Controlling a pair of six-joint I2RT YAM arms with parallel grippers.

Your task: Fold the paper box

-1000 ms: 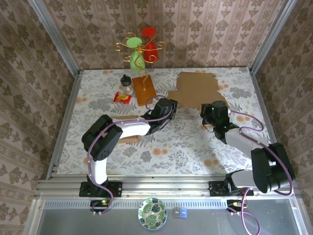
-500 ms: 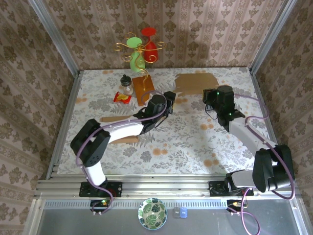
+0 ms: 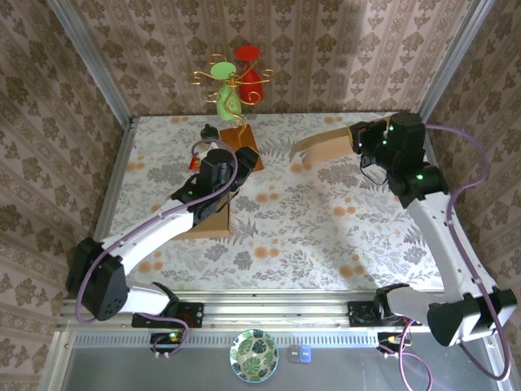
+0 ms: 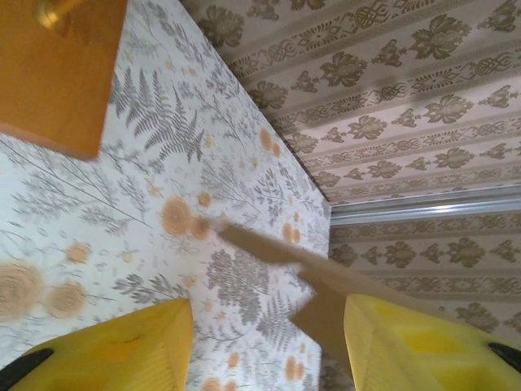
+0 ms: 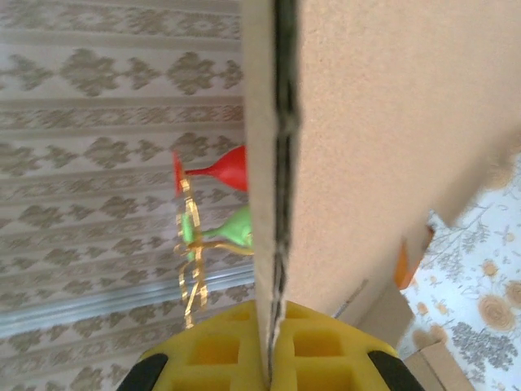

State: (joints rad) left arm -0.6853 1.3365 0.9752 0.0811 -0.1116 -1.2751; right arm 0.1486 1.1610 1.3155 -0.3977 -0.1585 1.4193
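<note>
the paper box (image 3: 326,147), a flat tan card sheet, hangs tilted above the counter (image 3: 309,228) to the right of the orange board (image 3: 247,147), one edge clamped in the closed right pincer (image 3: 364,137). the left pincer (image 4: 267,314) hovers over the board's near-left corner, its yellow fingers (image 4: 122,346) apart, gripping nothing. behind the board stands a gold wire stand (image 3: 232,81) with red and green goblets. left of the board sit a dark-capped jar (image 3: 210,134) and a red packet (image 3: 195,160). on its near side lies another tan card piece (image 3: 213,228).
</note>
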